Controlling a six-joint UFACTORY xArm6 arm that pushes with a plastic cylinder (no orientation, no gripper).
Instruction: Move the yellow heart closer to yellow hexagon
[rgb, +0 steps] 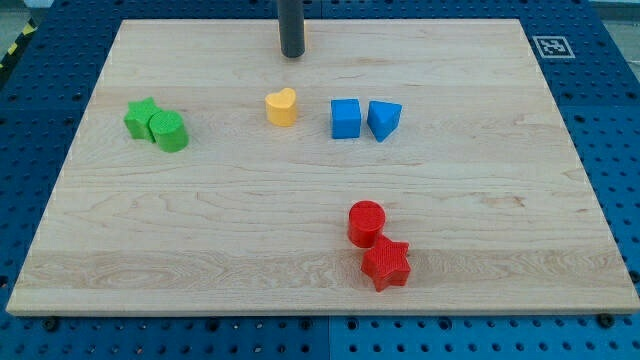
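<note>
Yellow heart (282, 106) on the wooden worktop (300, 220), upper middle, well apart from every block. Yellow hexagon likely the block mostly hidden behind my rod. My tip (292, 55) just above the heart toward the view's top, not touching. No pincer on the rod. Right of the heart: blue cube (345, 118), blue triangle (383, 120). Far left: green star (141, 116) touching green cylinder (169, 131). Lower right: red cylinder (366, 222) against red star (385, 264).

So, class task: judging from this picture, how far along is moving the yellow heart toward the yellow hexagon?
Done: nothing visibly. In hand: my tip stands at the view's top, apart from the yellow heart below it. Left: the whole push. Only a yellow block's edges show behind my rod, so the heart's target is likely there.
</note>
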